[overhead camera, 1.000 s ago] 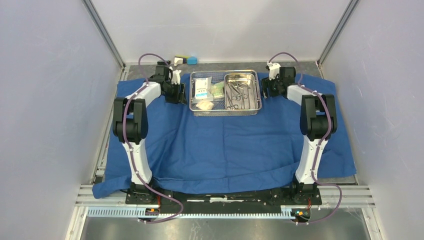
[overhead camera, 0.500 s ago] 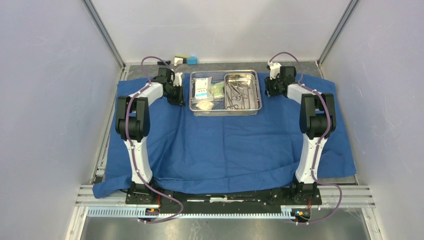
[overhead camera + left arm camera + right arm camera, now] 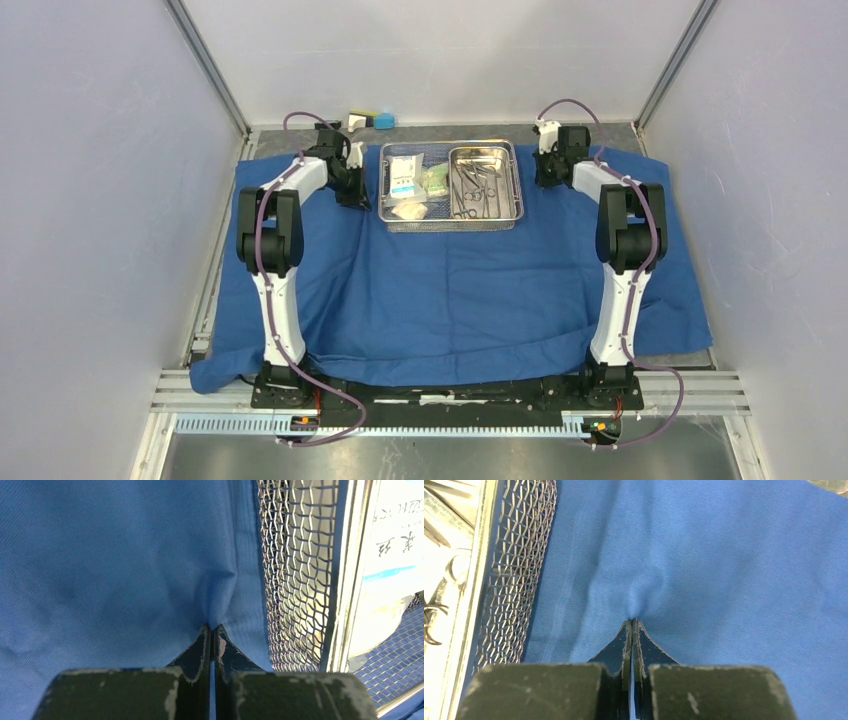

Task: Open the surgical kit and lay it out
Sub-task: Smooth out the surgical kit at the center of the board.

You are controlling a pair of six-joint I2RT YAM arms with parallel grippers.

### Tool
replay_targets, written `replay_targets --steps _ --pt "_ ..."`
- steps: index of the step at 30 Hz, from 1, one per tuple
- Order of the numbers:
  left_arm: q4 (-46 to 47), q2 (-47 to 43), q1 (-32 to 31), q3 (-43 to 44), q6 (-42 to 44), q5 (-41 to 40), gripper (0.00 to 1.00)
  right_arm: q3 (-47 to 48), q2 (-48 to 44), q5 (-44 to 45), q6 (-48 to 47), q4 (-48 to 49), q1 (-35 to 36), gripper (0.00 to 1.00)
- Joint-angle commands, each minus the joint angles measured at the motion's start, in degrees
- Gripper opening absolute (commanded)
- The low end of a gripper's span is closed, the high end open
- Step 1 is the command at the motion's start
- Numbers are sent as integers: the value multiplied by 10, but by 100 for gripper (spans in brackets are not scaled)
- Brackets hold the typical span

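Both arms had eased toward the far side of the table point(image 3: 470, 131) since a second before, the left elbow swinging inward. Nearest the bases, the large blue cloth wrap point(image 3: 450, 290) lay spread over the table, its near edge reaching the arm mounts. Farther out, the left end effector point(image 3: 211, 627) was pressed together on a puckered fold of that cloth, just beside the left wall of the steel wire-mesh basket point(image 3: 295, 580). The right end effector point(image 3: 631, 621) likewise pinched a raised fold of cloth, just beside the basket's right wall. Between them the basket sat on the cloth. It held three small white and green packets point(image 3: 408, 178) in its left half and a smaller rectangular steel pan point(image 3: 497, 158) in its right half, with slim steel scissor-like instruments point(image 3: 472, 192) lying in the pan. Beyond the cloth, small black, white and blue blocks point(image 3: 370, 121) rested at the table's far edge.
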Motion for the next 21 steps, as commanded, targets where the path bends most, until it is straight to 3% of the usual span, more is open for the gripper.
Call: replay_targets --steps 1,15,21 --pt "39 24 8 31 -38 -6 2 26 28 22 0 -4 2 0" --pt "43 38 21 59 -65 -13 2 84 52 53 -6 -22 2 0" --pt "25 69 26 114 -75 -14 2 114 71 70 -7 -36 3 0"
